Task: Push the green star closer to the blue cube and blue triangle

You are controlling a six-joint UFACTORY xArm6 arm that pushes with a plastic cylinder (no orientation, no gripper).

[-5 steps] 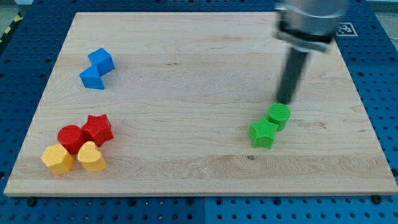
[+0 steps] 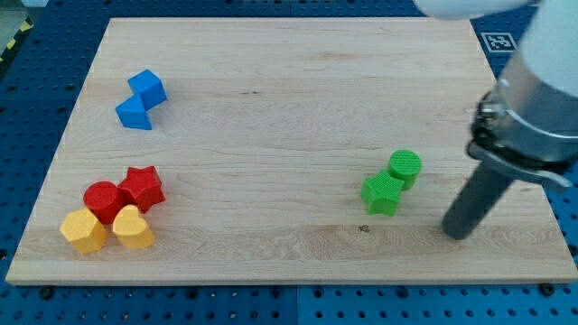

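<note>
The green star (image 2: 382, 194) lies on the wooden board (image 2: 289, 108) at the view's lower right, touching a green cylinder (image 2: 405, 168) just above and right of it. The blue cube (image 2: 146, 88) and the blue triangle (image 2: 135, 113) sit together at the view's upper left, far from the star. My tip (image 2: 457, 233) rests on the board to the right of and below the green star, apart from it.
A red star (image 2: 142, 188), a red cylinder (image 2: 103, 200), a yellow hexagon (image 2: 83, 231) and a yellow heart (image 2: 133, 227) cluster at the view's lower left. The board's front edge is close to my tip.
My tip has moved from above the green cylinder down and to the right, to a spot below and right of the green star. No block has moved.
</note>
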